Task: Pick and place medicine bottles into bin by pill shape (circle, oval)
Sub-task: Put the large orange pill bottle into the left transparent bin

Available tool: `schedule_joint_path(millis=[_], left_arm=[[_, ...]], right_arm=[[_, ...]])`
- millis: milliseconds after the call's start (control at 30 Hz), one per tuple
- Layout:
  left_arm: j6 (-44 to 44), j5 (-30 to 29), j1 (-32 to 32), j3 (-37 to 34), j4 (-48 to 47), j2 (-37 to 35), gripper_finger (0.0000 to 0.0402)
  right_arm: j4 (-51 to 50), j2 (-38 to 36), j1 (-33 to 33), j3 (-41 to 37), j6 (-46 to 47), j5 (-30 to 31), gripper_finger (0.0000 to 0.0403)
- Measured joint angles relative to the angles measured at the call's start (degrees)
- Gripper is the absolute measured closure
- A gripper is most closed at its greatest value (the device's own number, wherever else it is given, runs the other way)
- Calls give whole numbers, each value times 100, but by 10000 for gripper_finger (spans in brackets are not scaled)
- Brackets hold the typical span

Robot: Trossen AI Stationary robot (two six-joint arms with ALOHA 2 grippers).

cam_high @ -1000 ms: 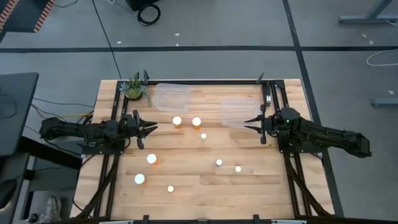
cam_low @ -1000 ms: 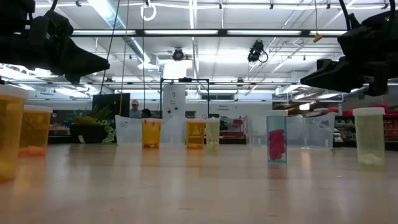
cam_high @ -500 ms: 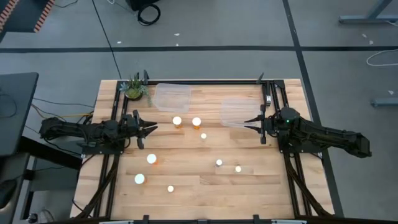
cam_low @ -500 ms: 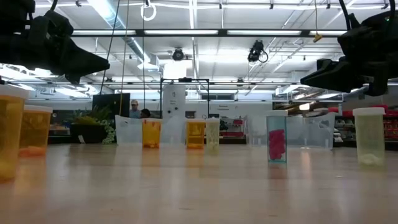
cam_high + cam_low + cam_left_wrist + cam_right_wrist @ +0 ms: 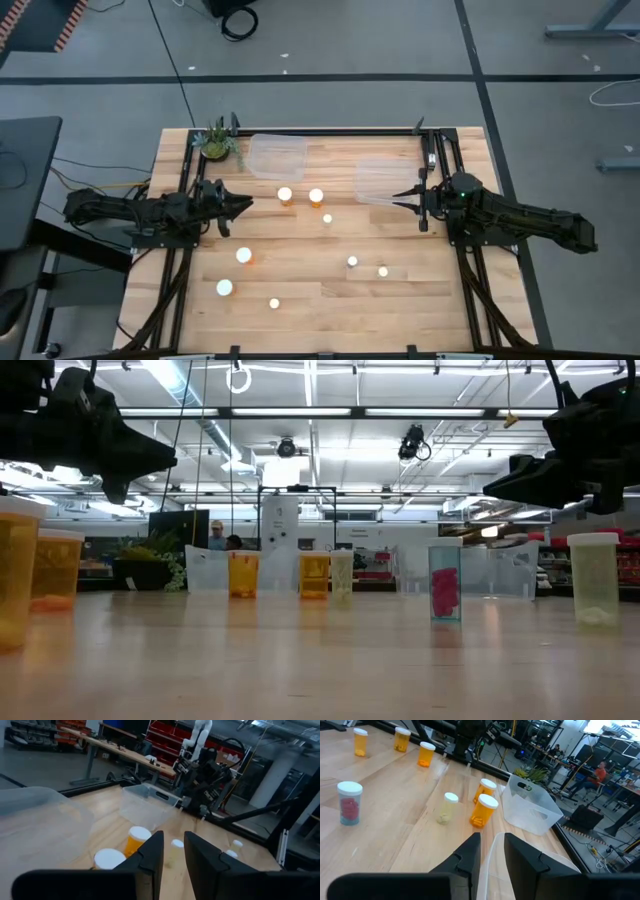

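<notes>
Several medicine bottles with white caps stand upright on their bases on the wooden table (image 5: pixel 420 300). Two orange ones (image 5: pixel 285 195) (image 5: pixel 316 196) are near the middle. A small pale one (image 5: pixel 327 218) stands beside them. Others (image 5: pixel 243 256) (image 5: pixel 352 262) (image 5: pixel 224 288) stand nearer the front. One holds pink pills (image 5: pixel 350 802). Two clear bins (image 5: pixel 277 155) (image 5: pixel 385 180) sit at the back. My left gripper (image 5: pixel 245 204) (image 5: pixel 173 837) hovers partly open above the table's left side. My right gripper (image 5: pixel 396 200) (image 5: pixel 492 837) hovers partly open at the right bin's near edge. Neither holds anything.
A small potted plant (image 5: pixel 216 140) stands at the far left corner beside the left bin. Black frame rails (image 5: pixel 440 160) run along both sides of the table. Bare wood lies between the bottle groups and along the front edge.
My left gripper has rolled about the line it points along, staying in place; in the high view its fingers now look narrower than before. The bottles and my right gripper have kept still.
</notes>
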Motion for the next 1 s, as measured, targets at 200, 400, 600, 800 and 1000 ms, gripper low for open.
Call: schedule_joint_path(millis=[200,400,600,800,1000], left_arm=[[164,96,2,0,-17,4,318],[1224,1226,2,-1,-63,4,328],[1279,1843,0,-1,152,6,335],[327,1610,0,-1,546,99,337],[149,973,0,-1,1352,716,340]], right_arm=[[1,1,0,0,1,-1,310],[0,2,0,0,0,0,310],[1,0,1,0,0,0,310],[0,0,0,0,0,0,310],[2,2,1,0,1,-1,310]])
